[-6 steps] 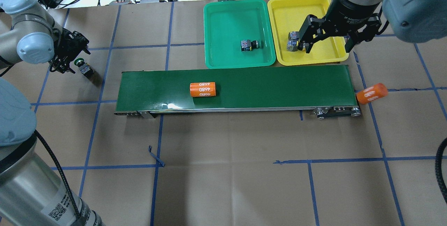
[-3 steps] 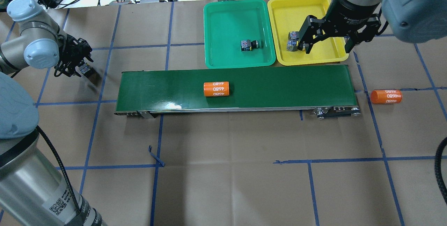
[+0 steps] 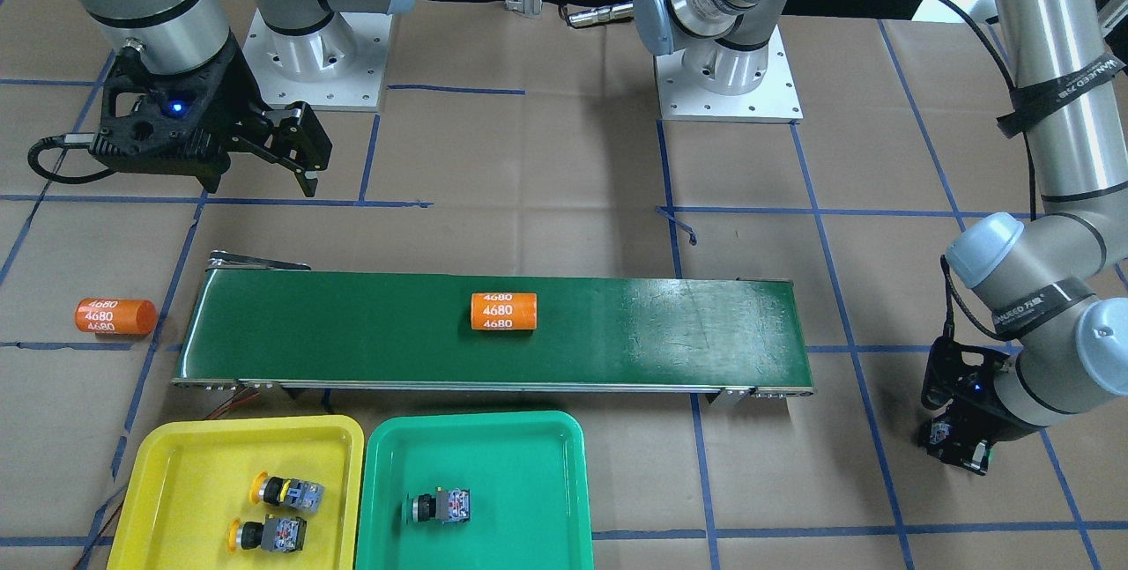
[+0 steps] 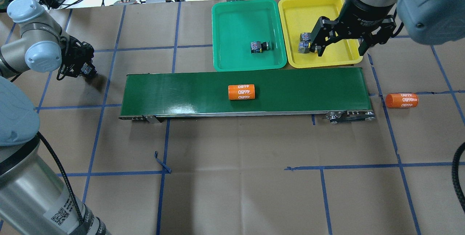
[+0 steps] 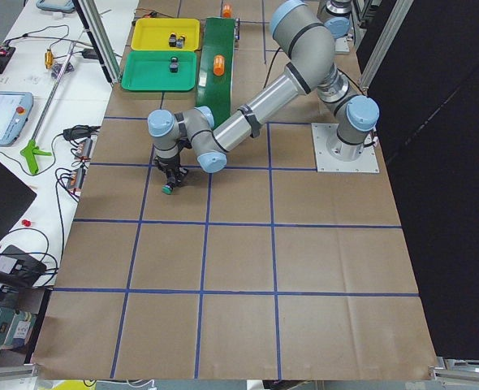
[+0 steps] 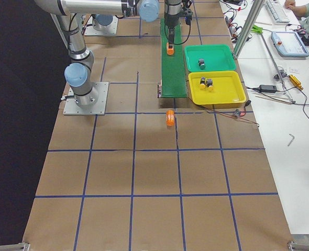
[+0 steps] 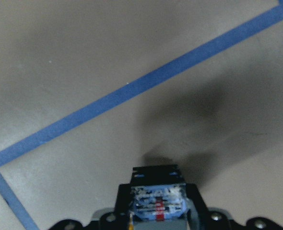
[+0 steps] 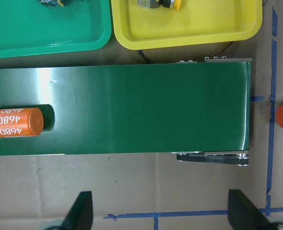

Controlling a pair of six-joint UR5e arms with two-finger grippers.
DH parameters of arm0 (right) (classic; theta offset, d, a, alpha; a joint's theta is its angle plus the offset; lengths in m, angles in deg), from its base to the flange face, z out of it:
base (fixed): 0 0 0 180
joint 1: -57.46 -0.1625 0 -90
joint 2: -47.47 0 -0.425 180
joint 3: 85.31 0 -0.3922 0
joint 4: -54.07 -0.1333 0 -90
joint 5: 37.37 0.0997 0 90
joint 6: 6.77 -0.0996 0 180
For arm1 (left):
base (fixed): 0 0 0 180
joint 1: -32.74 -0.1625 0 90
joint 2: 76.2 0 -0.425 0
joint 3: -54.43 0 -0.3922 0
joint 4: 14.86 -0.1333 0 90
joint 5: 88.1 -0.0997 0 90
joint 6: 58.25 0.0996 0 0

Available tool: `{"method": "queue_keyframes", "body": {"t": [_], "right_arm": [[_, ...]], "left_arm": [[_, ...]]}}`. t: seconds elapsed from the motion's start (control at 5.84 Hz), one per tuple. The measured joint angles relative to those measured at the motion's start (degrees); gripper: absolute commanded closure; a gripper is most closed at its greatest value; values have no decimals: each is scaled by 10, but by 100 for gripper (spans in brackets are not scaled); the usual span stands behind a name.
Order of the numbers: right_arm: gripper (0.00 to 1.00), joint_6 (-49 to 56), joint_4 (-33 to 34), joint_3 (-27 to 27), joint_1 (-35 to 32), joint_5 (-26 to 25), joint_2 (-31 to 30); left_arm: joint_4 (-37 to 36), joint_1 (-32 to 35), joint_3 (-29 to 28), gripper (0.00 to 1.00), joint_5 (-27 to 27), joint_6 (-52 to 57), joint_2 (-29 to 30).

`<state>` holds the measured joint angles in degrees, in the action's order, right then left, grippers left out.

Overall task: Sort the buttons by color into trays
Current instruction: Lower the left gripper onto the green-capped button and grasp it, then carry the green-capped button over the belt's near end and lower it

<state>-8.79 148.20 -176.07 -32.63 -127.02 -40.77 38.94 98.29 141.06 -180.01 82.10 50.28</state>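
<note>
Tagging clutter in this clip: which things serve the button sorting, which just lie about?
Job: yellow square plastic tray holding two yellow-capped push-buttons; green square plastic tray holding one green-capped push-button; fourth push-button in the left gripper.
Lying about: two orange 4680 cylinders; dark-green conveyor belt.

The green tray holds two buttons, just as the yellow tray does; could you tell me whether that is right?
Not quite: the green tray holds only one button; the yellow tray does hold two. The exterior front-facing view shows this.
</note>
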Motion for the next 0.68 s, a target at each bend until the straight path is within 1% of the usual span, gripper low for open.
{"method": "queue_keyframes", "body": {"t": [0.17,0.34,0.51,0.68], "right_arm": [[0,0,0,0,0,0,0],[0,0,0,0,0,0,0],[0,0,0,0,0,0,0],[0,0,0,0,0,0,0]], "left_arm": [[36,6,5,95,0,-42,-29],[94,15,9,95,2,-90,-66],[147,34,15,95,5,-144,-102],[177,66,28,95,6,-210,-131]]}}
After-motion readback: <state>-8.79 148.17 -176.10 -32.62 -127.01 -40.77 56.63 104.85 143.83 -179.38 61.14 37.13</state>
